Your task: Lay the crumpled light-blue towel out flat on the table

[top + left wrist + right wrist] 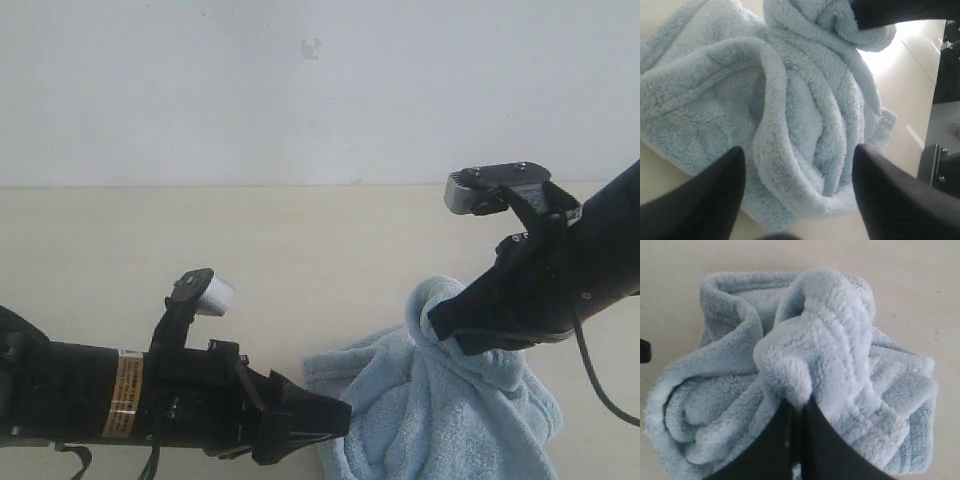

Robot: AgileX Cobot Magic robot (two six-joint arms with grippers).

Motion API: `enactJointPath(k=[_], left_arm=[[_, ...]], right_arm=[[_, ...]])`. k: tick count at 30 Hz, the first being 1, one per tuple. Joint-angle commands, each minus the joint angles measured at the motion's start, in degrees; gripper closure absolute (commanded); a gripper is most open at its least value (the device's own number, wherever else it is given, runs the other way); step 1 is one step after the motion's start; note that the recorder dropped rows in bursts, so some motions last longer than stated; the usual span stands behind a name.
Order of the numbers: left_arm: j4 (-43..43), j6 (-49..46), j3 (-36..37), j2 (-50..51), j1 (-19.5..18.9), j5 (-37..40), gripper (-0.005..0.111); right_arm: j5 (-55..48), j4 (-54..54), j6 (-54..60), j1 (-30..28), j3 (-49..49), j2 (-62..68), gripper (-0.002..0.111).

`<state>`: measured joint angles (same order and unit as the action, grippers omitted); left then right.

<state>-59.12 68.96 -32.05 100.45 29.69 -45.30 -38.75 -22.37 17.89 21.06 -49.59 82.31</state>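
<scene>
right gripper (pixel 799 409): jaws pressed together on a raised fold of the towel (pixel 740 365), held up as a peak; left gripper (pixel 797 160): jaws spread wide astride the towel's edge fold, unclamped; towel: crumpled heap on the table (pixel 250 250)

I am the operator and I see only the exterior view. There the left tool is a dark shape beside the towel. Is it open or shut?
Observer: Open. In the left wrist view the left tool has its fingers wide apart, and a thick fold of the towel shows between them.
Operator: Does the right tool really hold cloth?
Observer: Yes. The right wrist view shows the right tool shut on a raised fold.
Operator: My view cuts off the towel's lower part. Is it flat there?
Observer: No. The wrist views show it bunched in rolled folds on the table.
</scene>
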Motion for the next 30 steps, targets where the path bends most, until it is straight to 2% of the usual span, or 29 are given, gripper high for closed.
enactJointPath(k=[1, 6, 8, 10, 12, 13, 16, 21, 22, 24, 25, 26, 27, 28, 29, 30], left_arm=[[-0.4, 0.9, -0.5, 2.9, 0.3, -0.9, 0.047], [-2.5, 0.9, -2.8, 6.0, 0.3, -0.5, 0.048], [-4.3, 0.9, -4.1, 6.5, 0.3, -1.2, 0.056], [-6.0, 0.9, -5.5, 6.6, 0.3, -1.6, 0.074], [-6.7, 0.9, -6.3, 6.6, 0.3, -1.6, 0.097], [-6.7, 1.1, -6.5, 6.6, 0.3, -1.6, 0.102], [-6.7, 5.3, -7.0, 6.6, 0.3, -1.7, 0.103], [-9.2, 3.3, -7.0, 5.4, 0.1, 2.2, 0.103], [-9.3, 3.3, -7.0, 2.7, 0.1, 6.8, 0.103], [-12.5, 3.3, -7.0, -4.8, 0.1, 17.3, 0.103], [-15.4, 3.3, -7.0, -9.4, 0.1, 24.6, 0.103], [-18.7, 3.3, -6.9, -14.3, 0.1, 33.6, 0.103], [-22.3, 3.3, -6.3, -21.2, 0.1, 49.8, 0.103], [-22.8, 3.3, -5.8, -23.7, 0.1, 57.0, 0.103], [-23.4, 3.3, -5.5, -28.5, 0.1, 73.8, 0.103], [-23.9, 3.3, -5.4, -29.9, 0.1, 80.4, 0.103]], right_arm=[[1.3, -3.4, 0.9, -0.5, -0.5, 0.1, 0.108], [1.2, -6.0, 2.2, -0.5, -0.5, 0.1, 0.108], [1.2, -6.0, 2.2, -0.5, -0.5, 0.1, 0.108], [1.3, -6.0, 2.2, -0.5, -0.5, 0.1, 0.108], [1.4, -6.0, 2.2, -0.5, -0.5, 0.1, 0.108], [1.6, -6.0, 2.2, -0.5, -0.5, 0.1, 0.108], [2.7, -5.9, 2.2, -0.5, -0.5, 0.1, 0.108], [3.6, 2.9, 2.4, -0.5, -0.5, 0.1, 0.108], [3.3, 8.3, 1.6, -0.5, -0.5, 0.1, 0.108], [2.6, 11.4, -0.4, -0.5, -0.5, 0.1, 0.101], [2.6, 11.4, -0.4, -0.5, -0.4, 0.1, 0.092], [2.6, 11.4, -0.4, -0.5, -0.3, 0.1, 0.081], [2.7, 11.2, -0.4, -0.5, -0.3, 0.1, 0.066], [3.1, 10.9, -0.4, -0.5, -0.3, 0.1, 0.059], [4.1, 9.9, -0.4, -0.5, -0.3, 0.1, 0.049], [4.5, 9.0, -0.4, -0.5, -0.3, 0.1, 0.045]])
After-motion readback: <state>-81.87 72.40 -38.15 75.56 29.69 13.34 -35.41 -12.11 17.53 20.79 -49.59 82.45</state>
